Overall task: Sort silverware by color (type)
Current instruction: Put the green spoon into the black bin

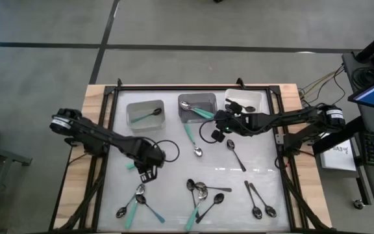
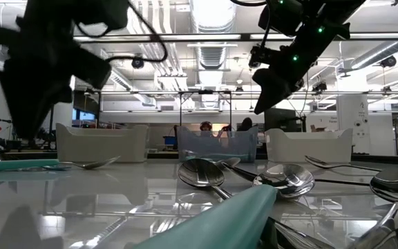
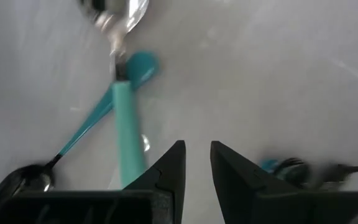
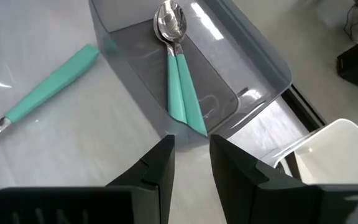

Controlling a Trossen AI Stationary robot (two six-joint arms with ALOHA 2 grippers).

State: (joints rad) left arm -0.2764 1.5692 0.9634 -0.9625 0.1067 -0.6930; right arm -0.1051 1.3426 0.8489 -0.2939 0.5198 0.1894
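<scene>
The silverware lies scattered on the white table. Teal-handled spoons cross each other just below my left gripper, which points down over the near left, open and holding nothing. My right gripper hovers open at the near wall of the grey middle bin, also seen in the high view. Two teal-handled spoons lie in that bin. Another teal-handled spoon lies on the table beside it. The left bin holds one spoon; the right bin holds a black spoon.
More spoons lie along the near edge: a silver and black cluster, black ones at the right, teal-handled ones at the left. A black spoon lies mid-table. A black rail frames the table top.
</scene>
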